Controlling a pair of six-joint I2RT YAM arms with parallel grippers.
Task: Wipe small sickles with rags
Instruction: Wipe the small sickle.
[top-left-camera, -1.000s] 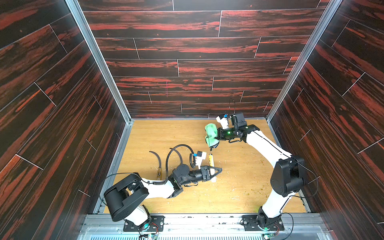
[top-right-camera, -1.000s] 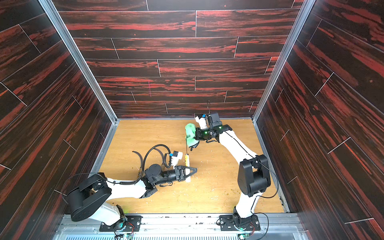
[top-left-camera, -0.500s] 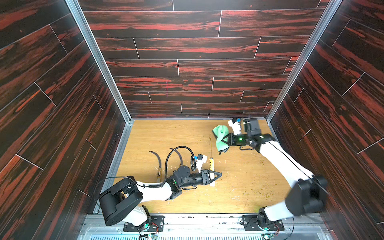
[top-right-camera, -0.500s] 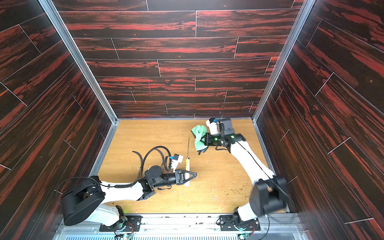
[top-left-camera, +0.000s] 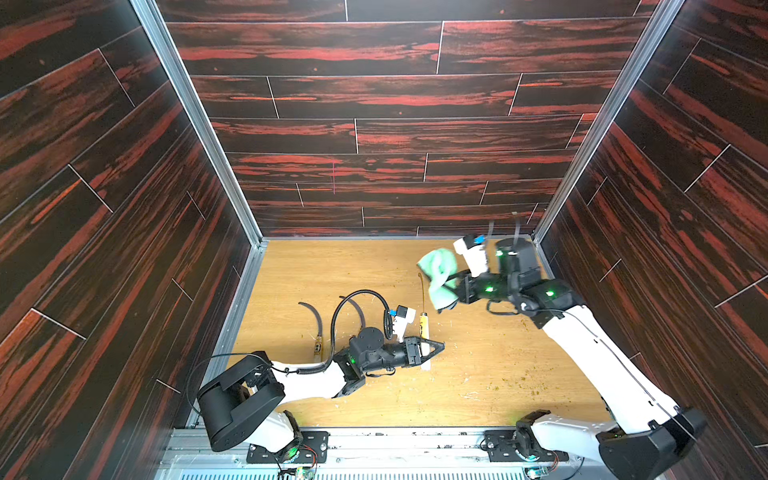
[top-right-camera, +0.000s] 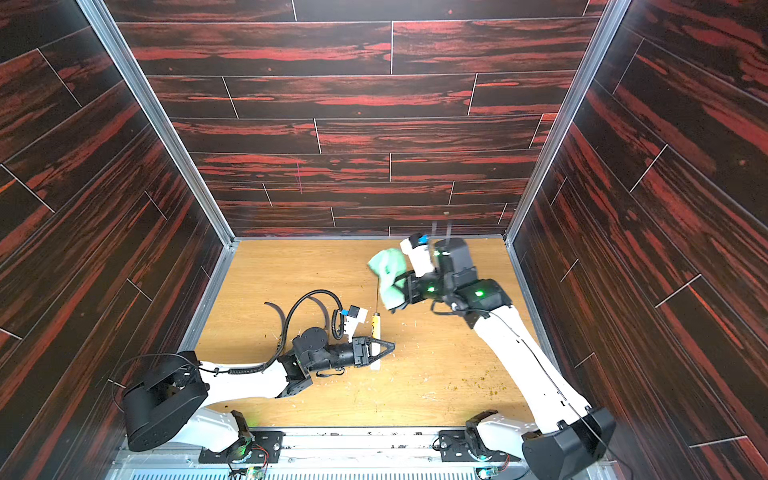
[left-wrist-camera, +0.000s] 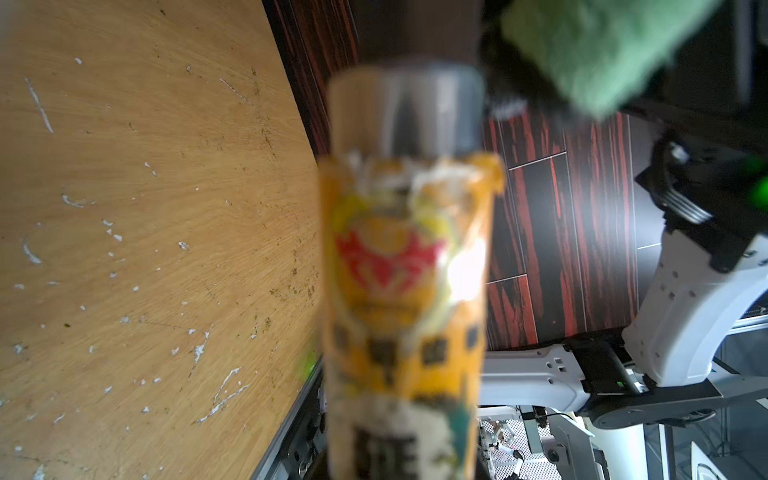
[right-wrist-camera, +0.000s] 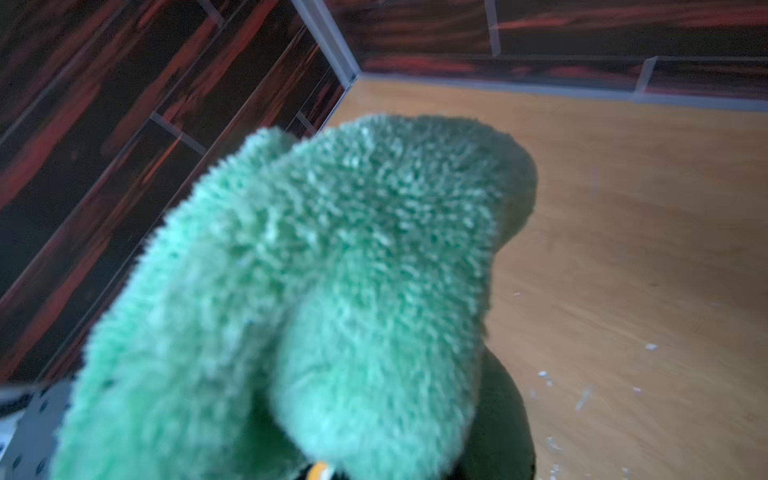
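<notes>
Top views: judged mid-wipe on one sickle (top-left-camera: 423, 326), handle clamped in left gripper (top-left-camera: 432, 347), rag (top-left-camera: 437, 272) pinched in right gripper (top-left-camera: 453, 286) beside blade, two more sickles (top-left-camera: 318, 332) left.

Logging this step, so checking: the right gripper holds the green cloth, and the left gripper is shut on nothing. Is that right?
Not quite. The left gripper is not empty: it is shut on a sickle, gripping its pale handle. Both top views show this, and the left wrist view has the labelled handle right in front of the camera. The rest stands: the right gripper holds the green cloth.
</notes>
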